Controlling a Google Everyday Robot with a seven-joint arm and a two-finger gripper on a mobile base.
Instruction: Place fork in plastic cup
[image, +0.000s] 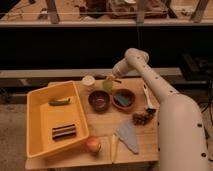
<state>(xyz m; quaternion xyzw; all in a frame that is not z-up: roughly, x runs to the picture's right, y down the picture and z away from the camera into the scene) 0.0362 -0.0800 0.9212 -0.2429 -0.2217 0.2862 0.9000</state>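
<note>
wooden table (102, 126), dim room, grey floor (10, 127)

My arm (151, 84) reaches out, elbow bent; my gripper (113, 77) tips down over the worktop (104, 127), far side, jaws closed.

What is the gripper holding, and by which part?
Apparently the fork, in the shut gripper above the plastic cup; the gripped part cannot be told.

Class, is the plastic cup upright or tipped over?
Upright: the plastic cup stands on its base, mouth up, with the gripper just above it.
</note>
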